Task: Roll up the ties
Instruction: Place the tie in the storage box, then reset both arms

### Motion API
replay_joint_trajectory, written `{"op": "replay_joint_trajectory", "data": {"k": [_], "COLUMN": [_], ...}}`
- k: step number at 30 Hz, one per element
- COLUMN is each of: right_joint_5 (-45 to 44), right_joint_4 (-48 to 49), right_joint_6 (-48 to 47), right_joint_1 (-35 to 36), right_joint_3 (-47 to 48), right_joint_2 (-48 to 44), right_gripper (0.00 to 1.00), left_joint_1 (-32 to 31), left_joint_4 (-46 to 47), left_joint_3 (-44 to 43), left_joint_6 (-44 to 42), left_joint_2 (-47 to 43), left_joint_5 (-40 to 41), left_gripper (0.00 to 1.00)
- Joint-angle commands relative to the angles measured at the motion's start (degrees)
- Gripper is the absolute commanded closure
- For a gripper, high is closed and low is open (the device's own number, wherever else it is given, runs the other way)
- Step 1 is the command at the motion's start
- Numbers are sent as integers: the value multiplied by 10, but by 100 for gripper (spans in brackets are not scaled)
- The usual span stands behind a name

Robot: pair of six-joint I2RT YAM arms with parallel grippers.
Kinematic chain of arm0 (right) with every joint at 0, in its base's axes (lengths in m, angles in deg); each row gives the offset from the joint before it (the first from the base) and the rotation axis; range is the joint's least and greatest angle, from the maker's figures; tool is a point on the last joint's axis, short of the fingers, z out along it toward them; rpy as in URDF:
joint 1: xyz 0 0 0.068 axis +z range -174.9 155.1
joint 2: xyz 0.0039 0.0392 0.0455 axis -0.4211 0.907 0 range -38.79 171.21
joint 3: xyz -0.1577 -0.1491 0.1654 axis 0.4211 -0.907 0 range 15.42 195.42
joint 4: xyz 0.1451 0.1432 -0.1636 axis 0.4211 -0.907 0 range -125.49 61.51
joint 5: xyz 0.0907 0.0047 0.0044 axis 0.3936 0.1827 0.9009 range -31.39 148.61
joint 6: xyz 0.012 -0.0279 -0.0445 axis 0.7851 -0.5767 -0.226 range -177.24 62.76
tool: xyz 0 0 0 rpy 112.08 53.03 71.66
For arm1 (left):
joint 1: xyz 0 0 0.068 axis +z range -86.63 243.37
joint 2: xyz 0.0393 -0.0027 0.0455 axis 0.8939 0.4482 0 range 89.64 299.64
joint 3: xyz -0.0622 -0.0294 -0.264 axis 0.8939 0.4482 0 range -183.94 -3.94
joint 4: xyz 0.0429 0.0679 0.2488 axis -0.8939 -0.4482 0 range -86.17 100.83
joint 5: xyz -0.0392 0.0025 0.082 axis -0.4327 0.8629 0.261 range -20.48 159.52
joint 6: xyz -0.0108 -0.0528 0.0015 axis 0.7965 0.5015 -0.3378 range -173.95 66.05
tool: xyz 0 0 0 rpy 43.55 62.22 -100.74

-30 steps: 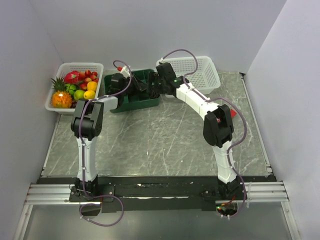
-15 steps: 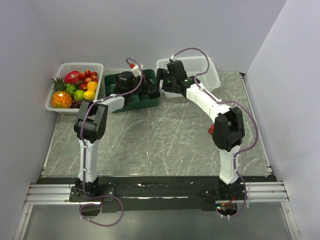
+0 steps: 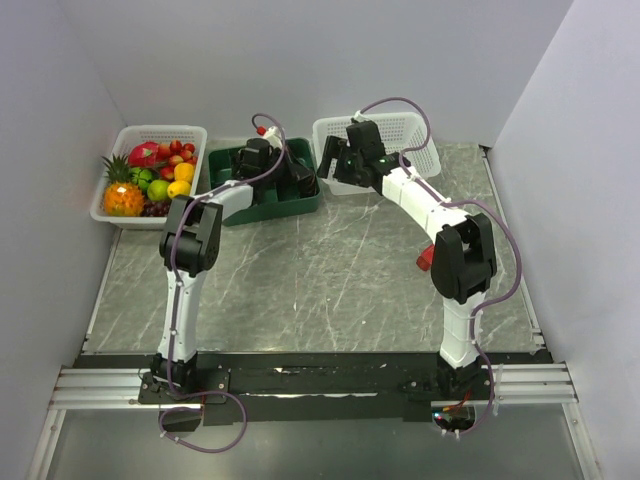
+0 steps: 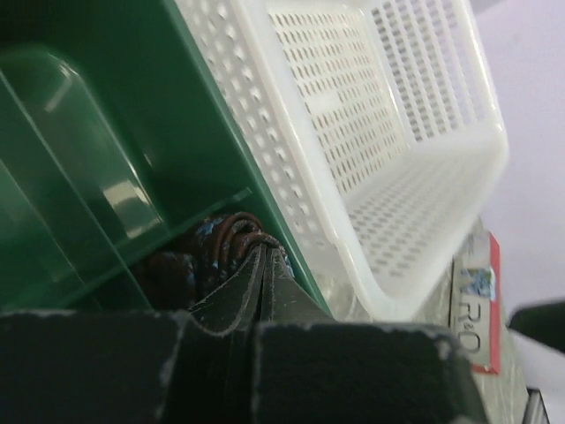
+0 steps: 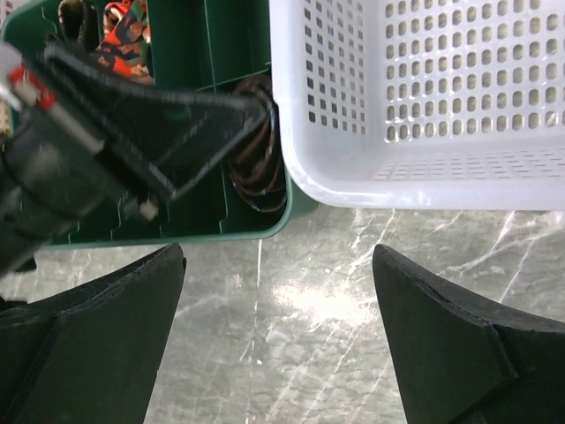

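Observation:
A rolled dark brown tie (image 5: 257, 152) lies in the right end compartment of the green bin (image 3: 262, 207). It also shows in the left wrist view (image 4: 222, 240). My left gripper (image 4: 267, 253) is shut, its tips down in that compartment and against the roll; I see no fabric between the jaws. It also shows in the top view (image 3: 299, 178) and the right wrist view (image 5: 231, 113). My right gripper (image 5: 278, 296) is wide open and empty above the table, just in front of the bin's corner. Another tie with red flecks (image 5: 123, 25) lies in a farther compartment.
An empty white mesh basket (image 3: 402, 142) stands right against the bin. A white basket of fruit (image 3: 150, 172) stands at the back left. A small red bar (image 3: 424, 259) lies on the marble table (image 3: 300, 280), partly hidden by the right arm.
My left gripper has shifted slightly at the right end of the bin and closed. My right gripper has pulled back out of the bin toward the white basket.

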Motion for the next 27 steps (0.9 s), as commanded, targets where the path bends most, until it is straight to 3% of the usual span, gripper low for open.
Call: {"op": "replay_joint_trajectory", "data": {"k": [1, 10, 21, 23, 27], "right_joint_5": [10, 20, 37, 40, 44], "right_joint_4": [13, 12, 17, 20, 18], "right_joint_6": [-3, -6, -4, -5, -11], "right_joint_1": [-4, -10, -16, -14, -14], "right_joint_3": [-3, -13, -27, -30, -27], "right_joint_2": [-35, -35, -40, -45, -66], "right_gripper": [6, 7, 6, 6, 5], "left_joint_1": [7, 9, 0, 3, 5], "left_joint_4": [-52, -77, -26, -27, -31], "left_joint_3": [-52, -65, 34, 28, 5], "left_joint_6": [-1, 17, 16, 10, -8], "left_joint_2": [30, 50, -5, -20, -70], "left_joint_5": [38, 32, 32, 37, 45], "left_gripper": [99, 99, 99, 96, 80]}}
